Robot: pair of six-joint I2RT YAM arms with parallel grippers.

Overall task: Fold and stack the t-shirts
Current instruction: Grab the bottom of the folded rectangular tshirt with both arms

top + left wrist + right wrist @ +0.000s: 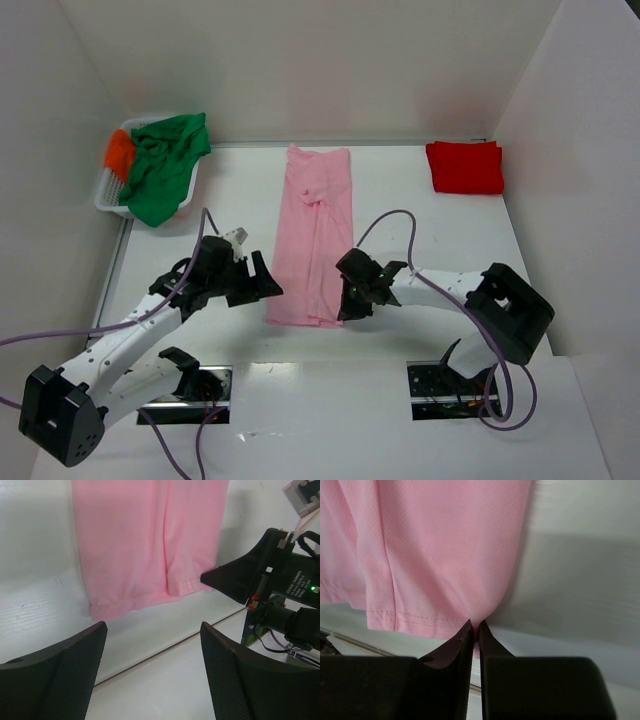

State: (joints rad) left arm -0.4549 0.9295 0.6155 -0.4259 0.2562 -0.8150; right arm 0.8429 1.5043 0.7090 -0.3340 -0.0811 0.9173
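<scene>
The pink t-shirt [313, 235], hem corner pinched inside the right gripper [475, 625], likely needed the gaping left gripper [152, 627] clamping level opposite.

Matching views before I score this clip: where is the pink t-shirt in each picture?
Top external: pink t-shirt, centre, a long strip between the arms.
Left wrist: pink t-shirt, upper left and centre.
Right wrist: pink t-shirt, filling the upper left.
Shared landmark: its near hem, corner pinched by the right arm's jaws.
</scene>
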